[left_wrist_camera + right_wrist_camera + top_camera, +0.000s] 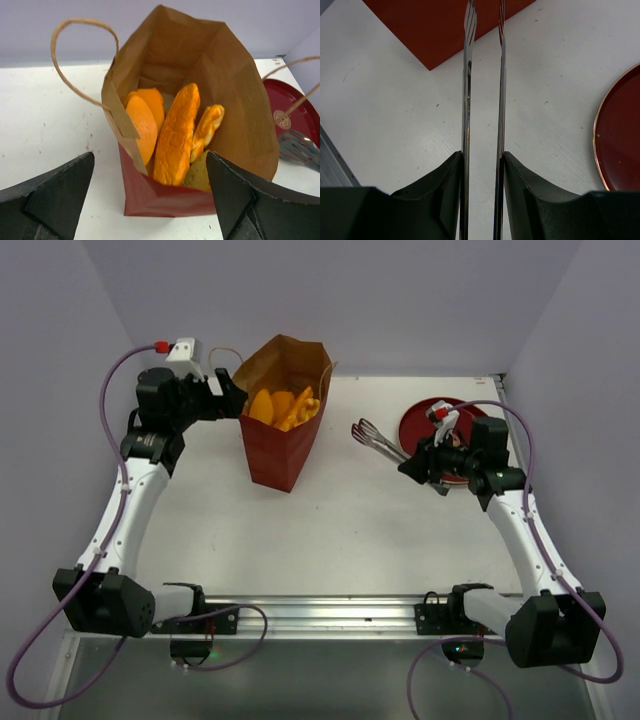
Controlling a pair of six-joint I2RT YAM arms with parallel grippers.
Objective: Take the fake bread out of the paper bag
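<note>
Our right gripper [482, 157] has its fingers drawn narrow around the metal tongs [467, 100], one pad outside each thin arm, the two arms standing slightly apart and running out toward the paper bag [165, 197]. Our left gripper [228, 397] stands wide and holds nothing, just beside the bag's left rim, with one looped handle [57, 65] near it. The bag stands upright on the table [350, 540], left of centre and toward the far side, mouth open. The fake bread [175, 135] is all inside it: a long loaf leaning up the middle, round pieces to its left, a slimmer one to its right. We judge the pieces light, stiff and glossy, so likely slippery under steel tips; the long loaf looks best taken across its upper half, where it stands clear of the others. The bag is thin paper and could tip or slide when a piece drags, so we would steady the rim. The dark-red plate [420, 422] lies far right.
</note>
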